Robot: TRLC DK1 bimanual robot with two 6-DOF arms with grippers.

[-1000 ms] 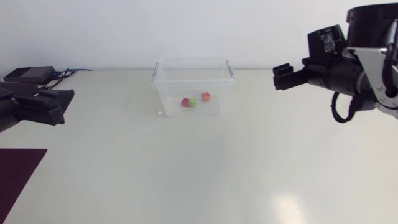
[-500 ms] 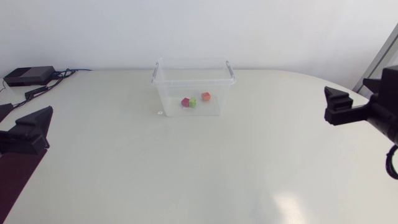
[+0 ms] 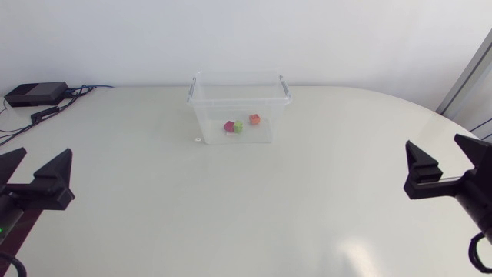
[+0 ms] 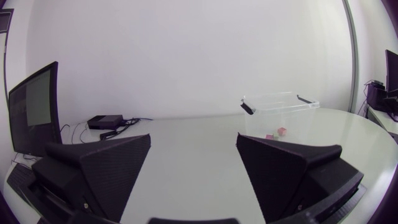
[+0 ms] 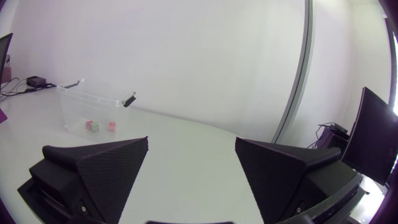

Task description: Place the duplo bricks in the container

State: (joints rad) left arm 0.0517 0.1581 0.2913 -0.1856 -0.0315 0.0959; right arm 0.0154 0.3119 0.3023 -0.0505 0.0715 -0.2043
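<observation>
No legible text, label, brand, number or sign in any view.

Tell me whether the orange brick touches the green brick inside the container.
Apart. The head view shows a plain gap between the orange brick and the green brick.
</observation>
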